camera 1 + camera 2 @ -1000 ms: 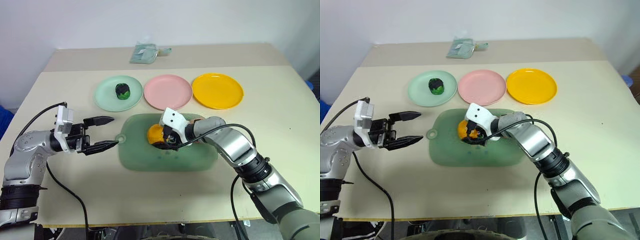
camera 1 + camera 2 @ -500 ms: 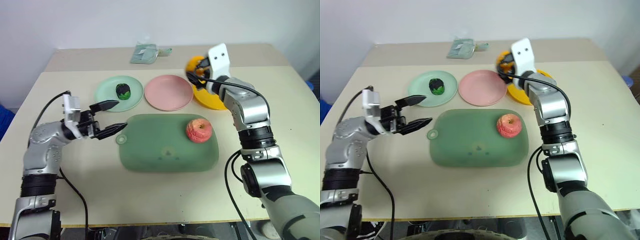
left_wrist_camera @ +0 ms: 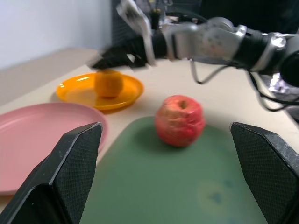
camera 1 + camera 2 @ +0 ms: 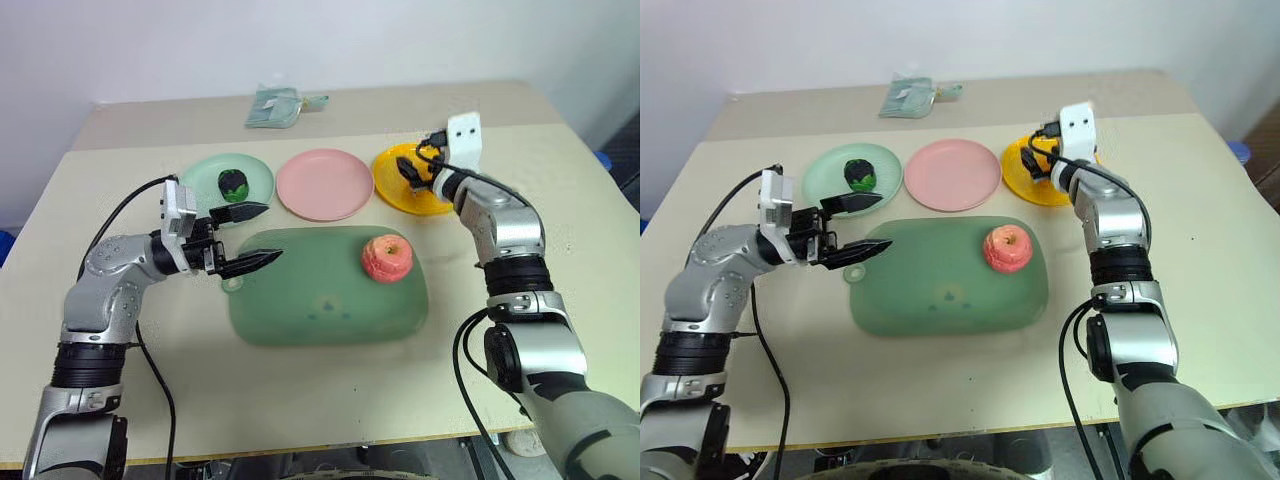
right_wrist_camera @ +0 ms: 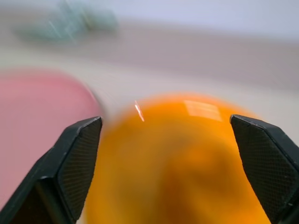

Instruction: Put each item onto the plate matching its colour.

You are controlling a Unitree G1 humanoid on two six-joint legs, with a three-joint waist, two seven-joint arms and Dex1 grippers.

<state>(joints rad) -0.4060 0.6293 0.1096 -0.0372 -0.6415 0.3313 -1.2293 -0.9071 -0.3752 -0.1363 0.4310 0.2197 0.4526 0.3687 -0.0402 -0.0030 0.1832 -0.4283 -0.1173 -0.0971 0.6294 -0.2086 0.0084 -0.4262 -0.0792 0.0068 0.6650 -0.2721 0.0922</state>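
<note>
Tabletop (image 4: 560, 300): I see a beige tabletop carrying everything.
Mat: a large rounded-rectangle green mat (image 4: 320, 305) lies near the front, below the row of plates.
Plates: three round shallow plastic plates in a row: mint green plate (image 4: 205, 172), pink plate (image 4: 322, 184), yellow-orange plate (image 4: 393, 188).
Pink-red item: the pink-red apple-like toy fruit (image 4: 386, 258) sits upright on the mat's right part, well apart from the pink plate, which is bare. I judge this the one item left to place.
Orange item: the orange-yellow round toy fruit (image 3: 108, 83) rests on the yellow-orange plate.
Dark item: the dark green-black round toy fruit (image 4: 233, 183) rests on the mint green plate.
Left tool (image 4: 246, 238): fingers spread apart, holding nothing, at the mat's left edge and aimed at the apple.
Right tool (image 4: 413, 167): fingers apart over the yellow-orange plate, the orange fruit just ahead, not gripped.
Handling: I judge the apple light, rigid and smooth, likely to roll if nudged.
Hold: I would take it across its widest middle, fingers on opposite sides.
</note>
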